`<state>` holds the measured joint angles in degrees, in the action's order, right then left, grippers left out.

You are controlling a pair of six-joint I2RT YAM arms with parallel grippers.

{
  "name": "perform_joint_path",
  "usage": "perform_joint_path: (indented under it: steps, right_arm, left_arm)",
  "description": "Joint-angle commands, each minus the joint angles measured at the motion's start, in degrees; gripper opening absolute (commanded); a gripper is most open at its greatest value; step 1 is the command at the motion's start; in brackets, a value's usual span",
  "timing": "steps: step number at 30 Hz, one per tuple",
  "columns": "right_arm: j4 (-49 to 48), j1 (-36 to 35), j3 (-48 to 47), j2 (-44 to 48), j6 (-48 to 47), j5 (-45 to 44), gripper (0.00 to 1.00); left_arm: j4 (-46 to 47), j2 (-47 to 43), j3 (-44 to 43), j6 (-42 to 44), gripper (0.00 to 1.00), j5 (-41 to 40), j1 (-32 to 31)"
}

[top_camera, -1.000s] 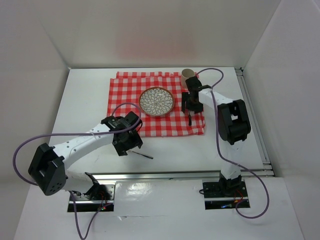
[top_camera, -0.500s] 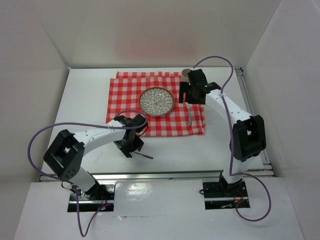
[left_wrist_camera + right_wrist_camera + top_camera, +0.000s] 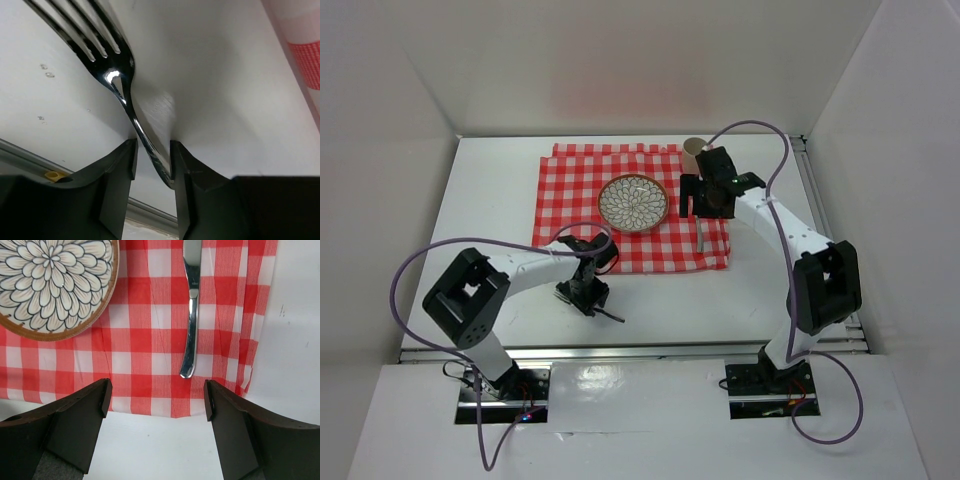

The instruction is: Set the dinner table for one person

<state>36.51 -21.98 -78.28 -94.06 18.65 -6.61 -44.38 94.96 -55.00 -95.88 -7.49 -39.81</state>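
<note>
Left wrist shows my left tool [image 3: 153, 146] around the fork [image 3: 119, 77] handle, prongs pointing away; I cannot tell if it pinches

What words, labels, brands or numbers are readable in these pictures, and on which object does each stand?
None can be read. The round flower-patterned plate, the red-and-white checked cloth, the silver utensil, the shiny metal fork and the plain white tabletop bear no text.
</note>
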Motion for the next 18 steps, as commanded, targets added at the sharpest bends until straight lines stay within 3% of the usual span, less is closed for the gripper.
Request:
perform_joint_path:
  steps: [1,3,5,7,13,15,18]
  right_arm:
    - [1.11,-0.43,0.85,3.18,0.68,-0.16,0.86]
    - [1.11,-0.43,1.38,3.71,0.68,-0.16,0.86]
    - [1.11,-0.43,1.38,3.71,0.68,-0.16,0.86]
    - [1.11,-0.43,1.38,3.71,0.68,-0.16,0.86]
    - [1.11,-0.43,0.85,4.85,0.68,0.54,0.86]
    - [1.11,-0.43,0.85,4.85,0.68,1.16,0.87]
    - [1.11,-0.43,0.85,5.47,1.21,1.16,0.87]
  left_arm:
    - [2.36,0.93,2.79,-2.47,0.48,1.68,0.70]
    - [2.98,0.93,3.58,-2.47,0.41,2.56,0.70]
    - [2.46,-0.29,4.11,-2.47,0.15,3.44,0.70]
    - [0.36,-1.96,4.11,-2.47,0.00,3.44,0.70]
    - [-12.81,-14.61,0.08,-0.11,0.00,-4.37,-2.64]
    - [-16.16,-18.38,-2.47,3.22,0.00,-9.61,-2.64]
    - [-17.05,-19.37,-7.38,15.52,0.00,-16.65,-1.24]
